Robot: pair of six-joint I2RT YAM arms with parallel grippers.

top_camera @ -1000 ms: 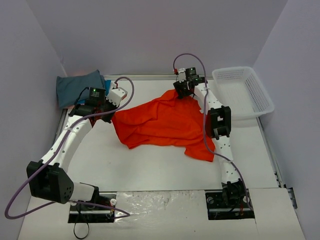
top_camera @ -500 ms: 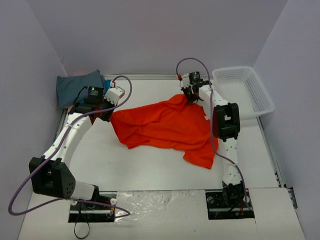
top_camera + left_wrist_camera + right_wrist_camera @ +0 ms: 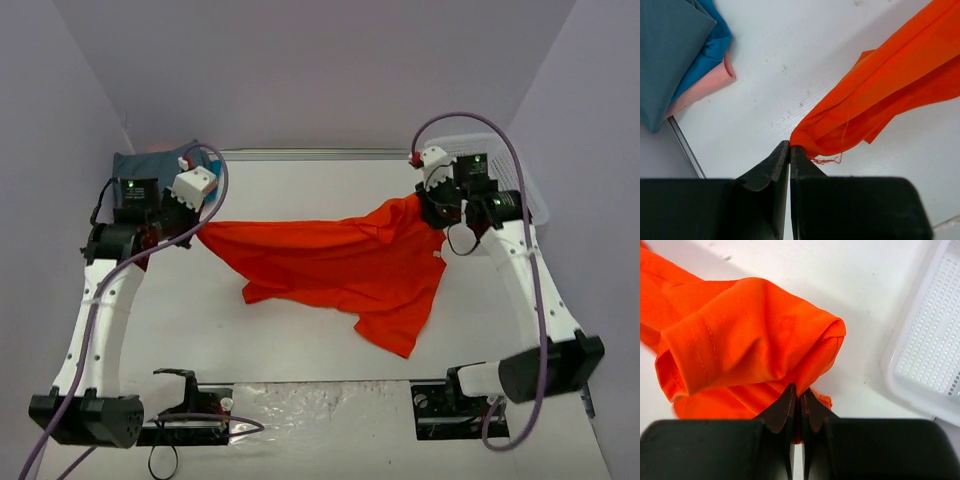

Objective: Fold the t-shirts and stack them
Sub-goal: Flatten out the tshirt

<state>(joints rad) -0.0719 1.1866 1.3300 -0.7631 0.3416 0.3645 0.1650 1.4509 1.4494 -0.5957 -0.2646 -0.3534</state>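
Spreading step. My left gripper (image 3: pixel 790 146) and right gripper (image 3: pixel 799 390) are clamped on opposite ends of the orange t-shirt (image 3: pixel 330 262), strung between the 2 (middle sagging). Next I'd lay it flat.

The shirt (image 3: pixel 330 265) hangs across the middle of the table (image 3: pixel 300 345), its left end pinched in the left gripper (image 3: pixel 198 228) and its right end in the right gripper (image 3: pixel 428 206). Its lower edge trails on the table, near-right. The stack (image 3: pixel 150 166) lies in the far-left corner, behind the left gripper. The basket (image 3: pixel 922 342) sits far right, beside the right gripper.
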